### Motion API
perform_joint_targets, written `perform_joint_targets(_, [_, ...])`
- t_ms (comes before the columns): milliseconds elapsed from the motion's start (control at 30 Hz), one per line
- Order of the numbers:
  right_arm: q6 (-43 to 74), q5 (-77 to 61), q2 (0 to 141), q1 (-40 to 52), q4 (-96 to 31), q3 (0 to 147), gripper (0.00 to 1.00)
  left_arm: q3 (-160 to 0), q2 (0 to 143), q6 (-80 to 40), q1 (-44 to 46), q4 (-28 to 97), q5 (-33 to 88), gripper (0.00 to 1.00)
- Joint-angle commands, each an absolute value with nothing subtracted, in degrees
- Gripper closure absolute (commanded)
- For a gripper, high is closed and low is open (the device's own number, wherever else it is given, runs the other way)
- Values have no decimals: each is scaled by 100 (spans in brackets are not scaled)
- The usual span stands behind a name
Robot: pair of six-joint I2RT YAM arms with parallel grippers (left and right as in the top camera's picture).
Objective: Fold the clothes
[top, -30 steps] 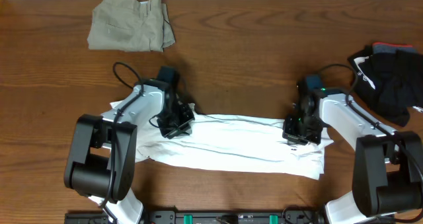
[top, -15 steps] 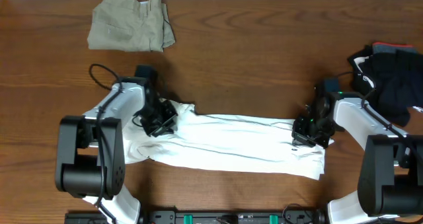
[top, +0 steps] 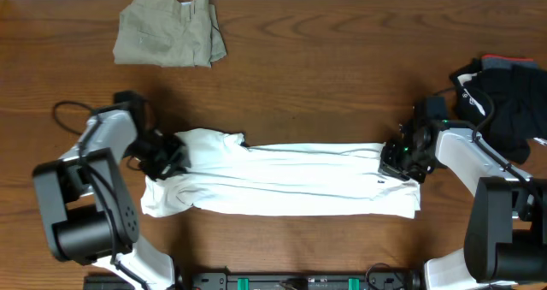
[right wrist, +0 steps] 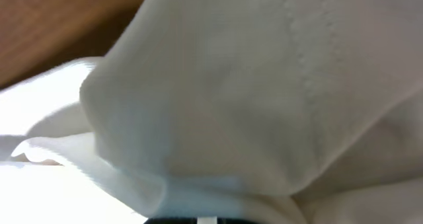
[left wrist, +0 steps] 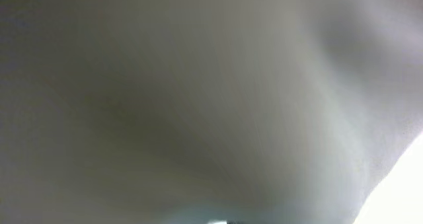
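The white T-shirt (top: 291,183) lies as a long folded band across the near middle of the wooden table; no black print shows. My left gripper (top: 167,157) is at its left end, part open on the bunched cloth. My right gripper (top: 397,159) is at its right end, opening at the cloth's upper edge. White cloth (left wrist: 264,85) fills the left wrist view and hides the fingers. Folded white cloth (right wrist: 251,85) fills most of the right wrist view and hides the fingers too.
Folded khaki trousers (top: 167,40) lie at the far left. A black bundle (top: 504,102) lies at the right edge, close to my right arm. Bare brown table (top: 299,93) lies between them. The arm bases stand at the near edge.
My left gripper has moved left with the T-shirt's end, pulling the band longer and straighter. My right gripper has shifted slightly right and back with its end.
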State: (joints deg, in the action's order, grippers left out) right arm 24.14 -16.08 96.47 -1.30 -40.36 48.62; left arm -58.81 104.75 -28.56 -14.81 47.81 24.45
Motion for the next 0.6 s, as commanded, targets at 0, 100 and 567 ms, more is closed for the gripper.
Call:
perform_joint_targets(0, [2458, -587, 9778, -235, -3804, 4788, 88, -5817, 10523, -2676, -1949, 4797, 1686, 85])
perform_joint_targets(100, [2290, -670, 9778, -235, -3658, 4860, 88, -5819, 10523, -2679, -2222, 4792, 1684, 85])
perform_joint_targets(567, [1975, -622, 9789, -412, -4272, 6224, 74, -5824, 10363, -2644, -3260, 4864, 1756, 85])
